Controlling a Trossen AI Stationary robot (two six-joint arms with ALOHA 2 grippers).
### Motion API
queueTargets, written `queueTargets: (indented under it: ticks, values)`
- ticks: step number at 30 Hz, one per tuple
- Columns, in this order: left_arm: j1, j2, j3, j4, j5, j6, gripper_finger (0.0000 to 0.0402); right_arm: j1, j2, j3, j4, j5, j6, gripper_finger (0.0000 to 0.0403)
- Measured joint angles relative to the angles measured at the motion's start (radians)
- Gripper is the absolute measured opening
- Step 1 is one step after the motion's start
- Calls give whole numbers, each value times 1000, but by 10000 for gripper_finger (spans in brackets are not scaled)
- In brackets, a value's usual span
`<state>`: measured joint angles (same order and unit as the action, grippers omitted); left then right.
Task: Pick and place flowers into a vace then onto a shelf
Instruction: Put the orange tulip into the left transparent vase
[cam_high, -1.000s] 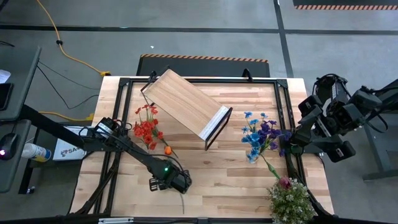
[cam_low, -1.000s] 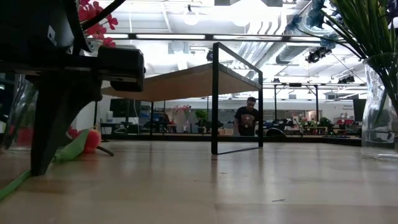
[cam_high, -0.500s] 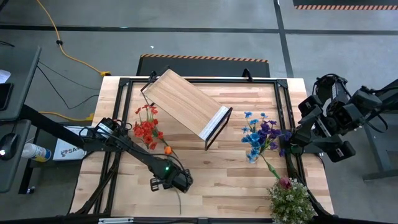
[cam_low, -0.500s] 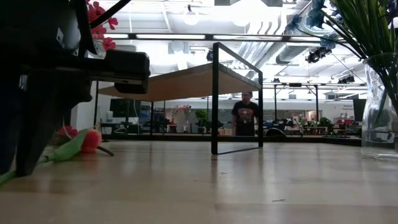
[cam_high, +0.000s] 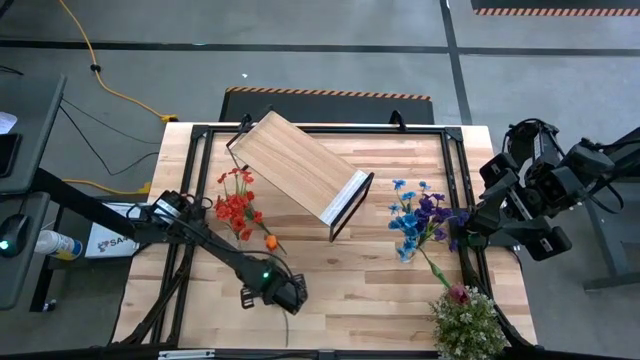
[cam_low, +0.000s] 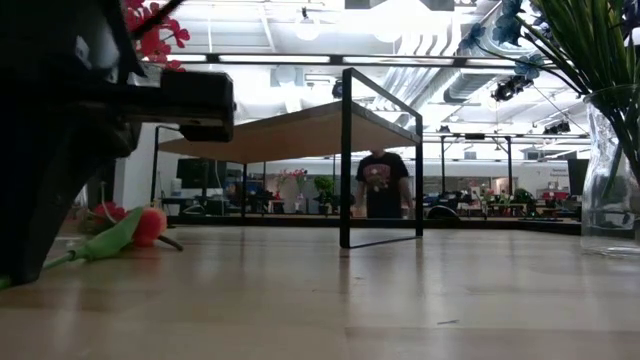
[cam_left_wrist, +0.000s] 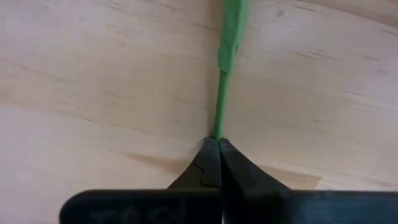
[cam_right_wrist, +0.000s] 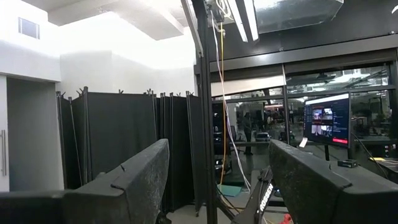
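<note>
left gripper (cam_left_wrist: 217, 142) low on the table's near edge, pinched shut on the tulip's green stem (cam_left_wrist: 222, 99), orange bloom (cam_high: 270, 241) lying beside the red sprays (cam_high: 235, 207). right gripper (cam_right_wrist: 217, 180) parked off the right edge, fingers wide apart, holding nothing. shelf (cam_high: 300, 170) angled mid-table, blue and purple blooms (cam_high: 418, 220) in a vase just right of it.

A bushy green plant (cam_high: 468, 322) stands at the table's (cam_high: 380, 285) corner; a person (cam_low: 381, 184) stands beyond.

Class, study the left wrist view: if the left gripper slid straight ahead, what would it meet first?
The left gripper, shut on the green stem, would run along that stem; beyond it, the tulip's leaf and orange bloom.
</note>
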<state>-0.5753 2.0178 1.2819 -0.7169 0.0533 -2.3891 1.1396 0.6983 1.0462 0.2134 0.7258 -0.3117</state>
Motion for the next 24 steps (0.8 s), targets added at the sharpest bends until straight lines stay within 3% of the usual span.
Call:
queueTargets:
  ticks: [3,9,14,24]
  values:
    - [-24,-4,16,-22,-51,-23,20,0,0,0,0,0,0,265]
    - [-64,17,173,-288,-127,-25,20,0,0,0,0,0,-2,265]
    - [-78,11,251,-400,-147,-26,20,0,0,0,0,0,-3,265]
    - [-80,10,290,-395,-257,-4,20,0,0,0,0,0,-1,265]
